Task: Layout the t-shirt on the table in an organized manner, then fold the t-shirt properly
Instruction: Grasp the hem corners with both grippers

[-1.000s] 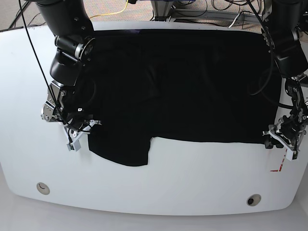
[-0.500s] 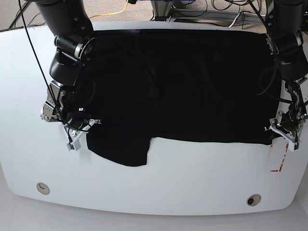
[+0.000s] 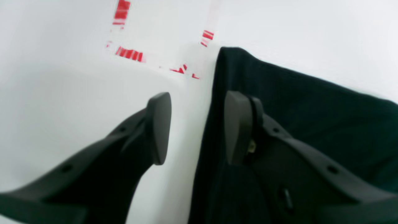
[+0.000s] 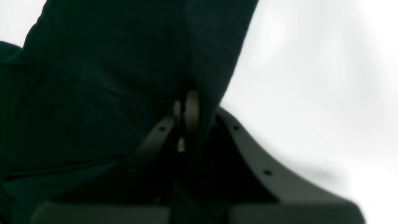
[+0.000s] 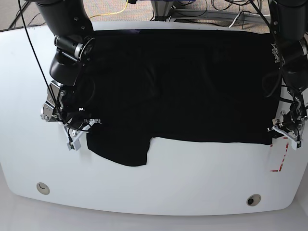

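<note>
The black t-shirt [image 5: 183, 86] lies spread over the white table [image 5: 192, 183], with a sleeve hanging toward the front left; no print shows. My left gripper [image 5: 287, 133] is at the shirt's front right corner. In the left wrist view it [image 3: 196, 127] is open, one finger over the shirt [image 3: 311, 102] and the other over bare table [image 3: 62, 93]. My right gripper [image 5: 79, 134] is at the shirt's left edge. In the right wrist view it [image 4: 186, 112] is shut on a fold of the shirt [image 4: 108, 62].
Red tape marks [image 5: 278, 166] lie just in front of my left gripper and also show in the left wrist view [image 3: 129, 53]. Two round holes [image 5: 43, 187] [image 5: 253, 199] sit near the table's front edge. Cables [image 5: 192, 9] run behind the table.
My left gripper has shifted slightly right and down at the shirt's front right corner. My right gripper and the shirt have barely moved.
</note>
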`<state>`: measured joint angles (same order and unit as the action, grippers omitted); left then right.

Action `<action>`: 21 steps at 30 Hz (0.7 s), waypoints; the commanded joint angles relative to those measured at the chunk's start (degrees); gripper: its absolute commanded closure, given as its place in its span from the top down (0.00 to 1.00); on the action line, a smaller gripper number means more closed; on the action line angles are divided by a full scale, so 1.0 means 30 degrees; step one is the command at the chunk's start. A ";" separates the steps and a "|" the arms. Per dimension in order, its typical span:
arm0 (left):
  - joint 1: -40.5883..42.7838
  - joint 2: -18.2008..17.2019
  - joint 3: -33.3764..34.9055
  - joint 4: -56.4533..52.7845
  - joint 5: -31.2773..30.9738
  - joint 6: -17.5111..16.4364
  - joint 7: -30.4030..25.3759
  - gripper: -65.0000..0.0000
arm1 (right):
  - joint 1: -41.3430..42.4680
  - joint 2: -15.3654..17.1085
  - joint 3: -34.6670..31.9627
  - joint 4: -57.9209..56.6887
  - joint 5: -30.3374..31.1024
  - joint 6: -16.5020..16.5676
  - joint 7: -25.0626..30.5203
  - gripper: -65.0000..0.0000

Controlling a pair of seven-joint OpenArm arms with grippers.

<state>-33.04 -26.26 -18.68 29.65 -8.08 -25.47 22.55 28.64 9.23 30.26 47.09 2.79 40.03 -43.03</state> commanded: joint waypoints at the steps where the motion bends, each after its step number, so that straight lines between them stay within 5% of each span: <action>1: -0.1046 -0.0257 -0.0031 -0.0491 0.0040 -0.0080 -0.0643 0.41 | 0.0372 0.0189 -0.0080 0.0171 -0.0182 -0.0010 -0.0149 0.02; 21: -0.1281 0.1120 -0.0002 -0.1224 0.0099 -0.0080 -0.0995 0.41 | 0.0459 0.0189 -0.0080 0.0171 -0.0094 -0.0010 -0.0149 0.02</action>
<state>-35.11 -22.37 -18.68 25.28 -7.31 -25.50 20.47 28.69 9.21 30.26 47.09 2.87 40.05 -43.05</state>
